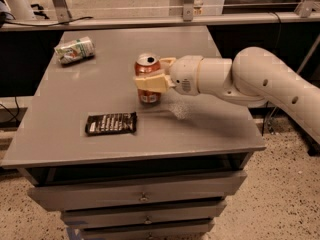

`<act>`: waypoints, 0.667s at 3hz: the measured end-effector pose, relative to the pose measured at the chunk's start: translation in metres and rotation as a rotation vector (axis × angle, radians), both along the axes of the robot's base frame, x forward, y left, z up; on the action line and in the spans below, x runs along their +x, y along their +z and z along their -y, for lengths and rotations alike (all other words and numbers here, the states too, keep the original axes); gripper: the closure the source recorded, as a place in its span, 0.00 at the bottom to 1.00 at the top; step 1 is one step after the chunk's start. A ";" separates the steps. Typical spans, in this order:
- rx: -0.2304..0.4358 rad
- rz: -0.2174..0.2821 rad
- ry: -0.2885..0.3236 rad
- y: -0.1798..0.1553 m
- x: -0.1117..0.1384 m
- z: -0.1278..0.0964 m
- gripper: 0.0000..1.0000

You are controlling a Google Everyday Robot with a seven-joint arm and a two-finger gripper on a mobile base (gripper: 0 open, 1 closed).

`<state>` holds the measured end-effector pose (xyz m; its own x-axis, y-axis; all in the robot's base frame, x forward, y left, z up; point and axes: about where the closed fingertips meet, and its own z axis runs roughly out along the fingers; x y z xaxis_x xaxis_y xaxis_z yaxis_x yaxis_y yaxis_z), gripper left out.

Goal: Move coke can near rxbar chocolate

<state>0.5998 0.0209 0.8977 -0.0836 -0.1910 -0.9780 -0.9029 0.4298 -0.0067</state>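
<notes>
Bar and can are what the camera view turns on: the rxbar chocolate (111,123) lies flat on the table (210,124), forward of the hand (155,74) toward the table's front edge and a little past the fingertips, on the side away from the arm (260,81); its long axis runs roughly along that front edge, close to the line in which the hand points; the gap between bar and hand is short but open, nothing standing in it.

The hand is closed about the coke can (148,79), one pale finger (150,82) crossing the front of the can at mid-height, the other behind it near the rim; the can stands upright in this grip, silver top showing above the fingers, red body below them; whether its base touches the table or hangs just over it cannot be told.

The can is thus inside the hand, near the bar but not beside it; in my judgement the carry wants a short travel forward and slightly outward, then a set-down just beside the wrapper, not on it.

The dented white-and-green can (74,50) lies on its side well apart from the hand, toward the far corner beyond the fingertips, out of that path.
</notes>
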 end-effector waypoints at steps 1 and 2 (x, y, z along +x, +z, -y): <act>0.011 -0.003 0.009 0.001 -0.018 -0.005 1.00; 0.013 -0.012 0.016 -0.006 -0.032 -0.012 1.00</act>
